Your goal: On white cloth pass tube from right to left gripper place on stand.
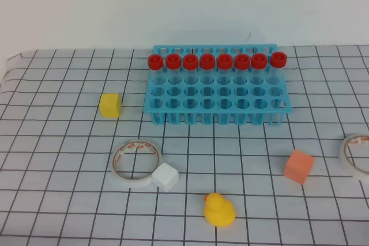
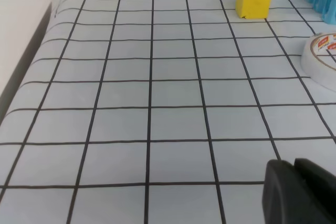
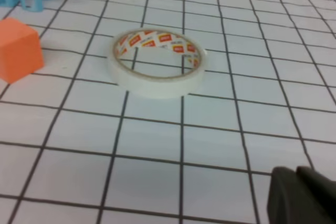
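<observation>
the tubes (image 1: 215, 73), eight clear ones with red caps, all stand upright in one row of the stand (image 1: 218, 103), the blue rack set toward the back of the white cloth (image 1: 69, 200). none lies loose on the cloth in any view, and neither gripper carries one, so which tube is meant for the pass cannot be told; my guess is the one at the right end of the row, since it sits slightly higher than its neighbours.

around the rack: a yellow cube (image 1: 110, 105) to its left, a tape roll (image 1: 136, 163) in front with a white cube (image 1: 165, 176) touching its right side, a yellow duck (image 1: 219, 209) near the front edge, an orange cube (image 1: 298, 166) to the right, and a second tape roll (image 1: 356, 155) cut by the right edge of the overhead view.

neither arm shows in the overhead view. the left gripper (image 2: 300, 192) appears only as a dark tip at the bottom corner of its wrist view, jaws pressed together and empty, over bare grid well away from the yellow cube. the right gripper (image 3: 303, 196) is likewise clenched on nothing, low over the cloth with the second tape roll ahead of it.

judged from this, the task is either at its very start or already done; no handover is under way. if starting, the right arm must part its jaws, travel to the rack, and lift one tube straight up by the cap without jostling its neighbours.
</observation>
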You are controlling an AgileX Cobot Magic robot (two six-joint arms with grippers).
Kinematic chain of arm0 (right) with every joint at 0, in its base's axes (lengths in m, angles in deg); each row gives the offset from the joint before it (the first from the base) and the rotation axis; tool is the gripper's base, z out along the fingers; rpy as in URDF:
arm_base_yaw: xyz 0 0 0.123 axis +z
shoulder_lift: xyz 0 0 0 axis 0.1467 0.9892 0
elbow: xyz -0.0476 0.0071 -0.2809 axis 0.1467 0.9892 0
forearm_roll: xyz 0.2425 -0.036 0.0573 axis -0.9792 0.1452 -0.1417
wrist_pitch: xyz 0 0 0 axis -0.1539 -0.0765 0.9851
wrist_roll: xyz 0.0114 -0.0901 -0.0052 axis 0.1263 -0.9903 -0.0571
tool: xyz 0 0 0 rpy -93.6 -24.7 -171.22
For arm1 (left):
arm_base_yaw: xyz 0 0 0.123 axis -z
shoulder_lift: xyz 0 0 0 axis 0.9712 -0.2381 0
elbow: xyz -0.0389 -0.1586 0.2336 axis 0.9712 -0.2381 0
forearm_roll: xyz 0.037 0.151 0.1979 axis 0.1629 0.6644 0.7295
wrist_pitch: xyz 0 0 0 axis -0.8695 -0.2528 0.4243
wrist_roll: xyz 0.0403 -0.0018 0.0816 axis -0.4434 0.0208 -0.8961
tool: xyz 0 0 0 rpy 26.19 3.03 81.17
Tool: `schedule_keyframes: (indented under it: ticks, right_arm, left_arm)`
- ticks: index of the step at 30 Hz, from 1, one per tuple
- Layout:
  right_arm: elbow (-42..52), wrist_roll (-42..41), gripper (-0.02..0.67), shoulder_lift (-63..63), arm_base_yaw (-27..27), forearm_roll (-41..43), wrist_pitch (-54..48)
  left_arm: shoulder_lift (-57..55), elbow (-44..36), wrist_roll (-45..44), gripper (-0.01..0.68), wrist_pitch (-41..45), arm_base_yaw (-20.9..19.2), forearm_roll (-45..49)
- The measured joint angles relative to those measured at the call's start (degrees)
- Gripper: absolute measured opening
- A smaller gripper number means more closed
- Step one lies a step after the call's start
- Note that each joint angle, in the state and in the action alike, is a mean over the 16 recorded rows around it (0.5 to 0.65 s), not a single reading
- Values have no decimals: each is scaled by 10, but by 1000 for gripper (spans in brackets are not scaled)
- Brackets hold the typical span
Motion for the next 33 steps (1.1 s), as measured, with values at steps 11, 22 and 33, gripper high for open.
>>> schedule_keyframes:
  ticks: [11,22,33]
  right_arm:
    - [0,4,-1,0,23,0,0]
    - [0,4,-1,0,23,0,0]
    - [0,5,-1,0,23,0,0]
  left_arm:
    - [0,0,0,0,0,0,0]
    - [0,0,0,-1,0,0,0]
    - [0,0,0,-1,0,0,0]
